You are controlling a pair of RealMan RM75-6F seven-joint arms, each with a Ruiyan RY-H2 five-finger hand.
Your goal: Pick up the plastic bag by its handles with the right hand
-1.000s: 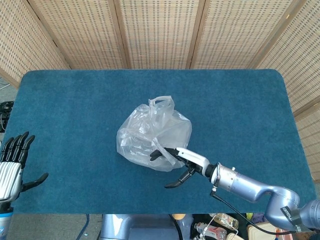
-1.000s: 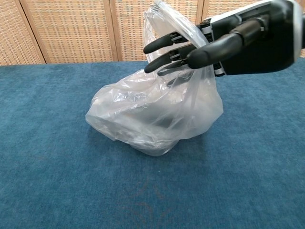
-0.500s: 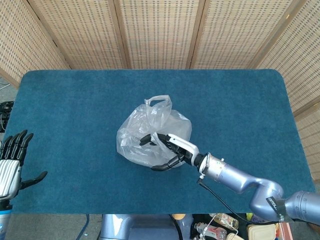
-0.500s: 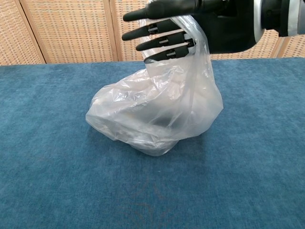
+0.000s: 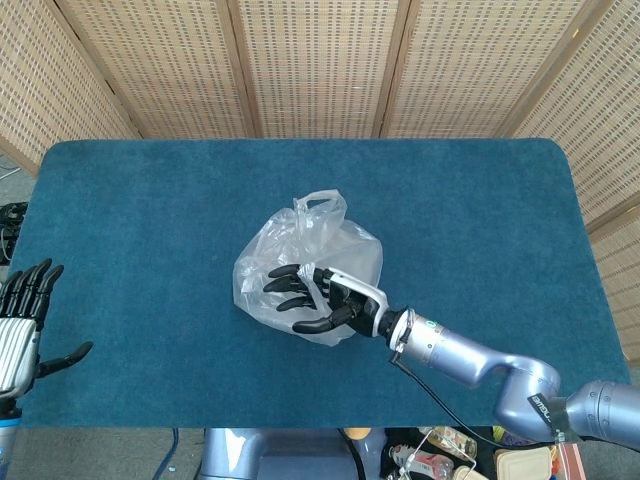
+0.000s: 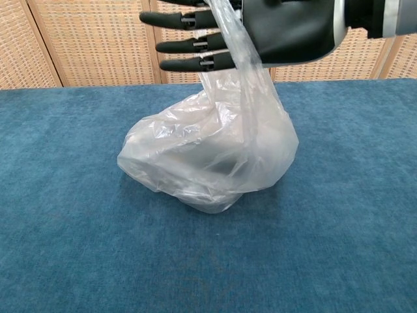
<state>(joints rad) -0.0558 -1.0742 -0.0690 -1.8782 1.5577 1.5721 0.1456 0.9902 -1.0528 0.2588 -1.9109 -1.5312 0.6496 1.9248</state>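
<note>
The clear plastic bag [image 5: 345, 255] stands crumpled in the middle of the blue table [image 5: 140, 210]. My right hand [image 5: 318, 298] hovers over its near side with the fingers straight and spread, pointing left. In the chest view a handle strap [image 6: 240, 62] runs up from the bag [image 6: 208, 163] and lies across my right hand [image 6: 260, 26] at the base of the fingers; no finger curls around it. The other handle [image 5: 322, 205] sticks up at the bag's far side. The bag's bottom rests on the cloth. My left hand [image 5: 22, 322] stays spread at the near left edge, holding nothing.
Woven wicker screens [image 5: 320, 60] stand behind the table's far edge. Blue cloth [image 6: 71, 248] lies all around the bag. Clutter shows on the floor below the near edge [image 5: 440, 450].
My right hand has risen and moved left over the bag, still under a handle strap, which now stretches upward across it. The left hand has barely moved.
</note>
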